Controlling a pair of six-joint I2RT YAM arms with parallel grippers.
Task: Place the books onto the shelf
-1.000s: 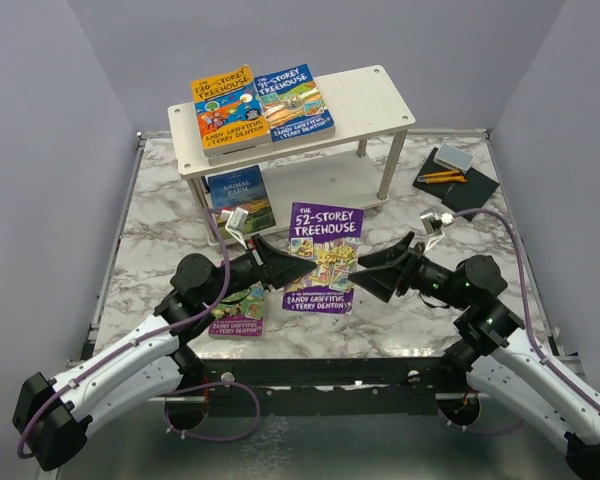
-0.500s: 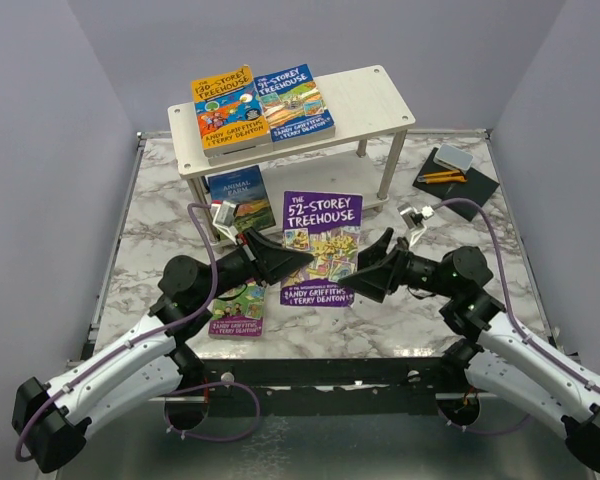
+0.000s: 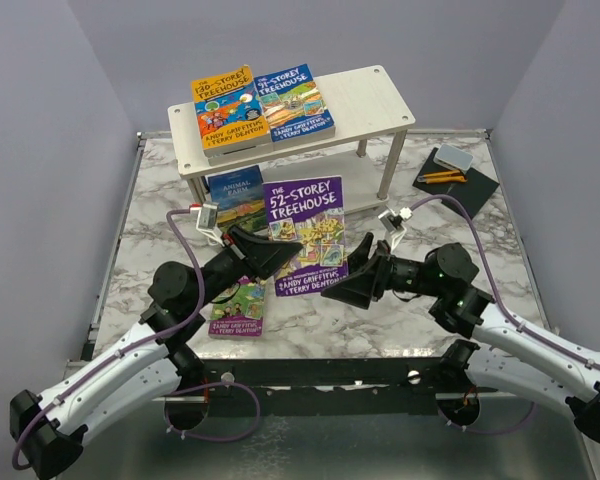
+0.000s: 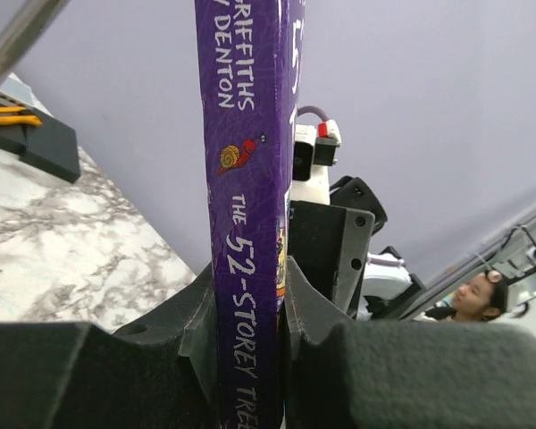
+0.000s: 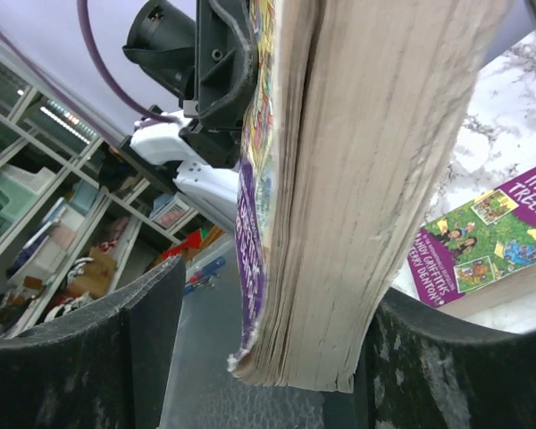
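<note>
My left gripper is shut on the spine of the purple "52-Storey Treehouse" book, which is held upright and tilted above the table. On the other side, my right gripper is open and straddles its page edge; one finger touches the pages and a gap shows at the other. The shelf carries an orange book and a blue book on top, with "Animal Farm" on the lower board. A green-pink book lies flat on the table.
A black pad with pencils and an eraser lies at the back right of the marble table. The right third of the shelf's top board is bare. Silver posts hold the boards.
My left arm has carried the purple book left and back towards the shelf. The right gripper's jaws have narrowed around the page edge.
</note>
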